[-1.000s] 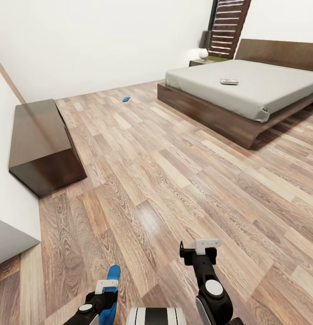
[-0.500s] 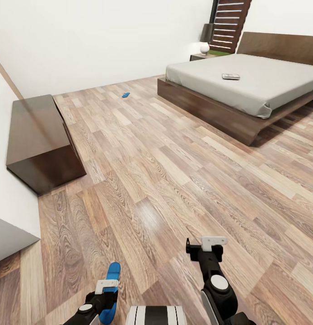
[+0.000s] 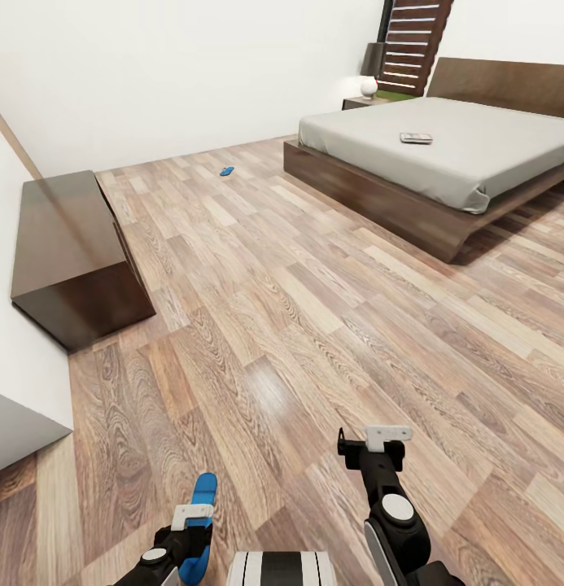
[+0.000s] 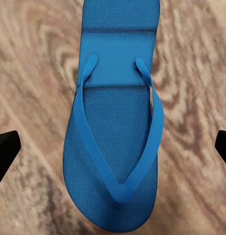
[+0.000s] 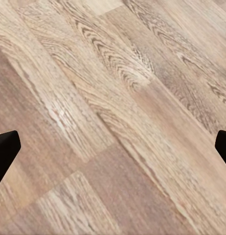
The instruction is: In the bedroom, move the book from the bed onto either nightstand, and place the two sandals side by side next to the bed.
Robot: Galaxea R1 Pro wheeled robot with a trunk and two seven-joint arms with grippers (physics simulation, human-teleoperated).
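The bed (image 3: 477, 175), with a dark wooden frame and a grey mattress, stands at the far right. The book (image 3: 416, 138) lies on the mattress. A nightstand (image 3: 360, 102) sits past the bed's far corner. One blue sandal (image 3: 226, 171) lies on the floor far off, near the white wall. The other sandal (image 3: 203, 496) (image 4: 115, 132) is under my left gripper (image 3: 196, 529) (image 4: 113, 147), whose fingers stand wide apart on either side of it without touching. My right gripper (image 3: 369, 452) (image 5: 113, 147) hangs open over bare planks.
A low dark-brown cabinet (image 3: 66, 260) stands along the left wall. A white round lamp (image 3: 368, 85) sits on the nightstand. A grey ledge (image 3: 17, 435) juts in at the near left. Wood-plank floor (image 3: 314, 309) stretches from me to the bed.
The whole view shifted a little over the first half second, so the camera moved. My right arm has drifted slightly right. The near sandal keeps its place under my left gripper.
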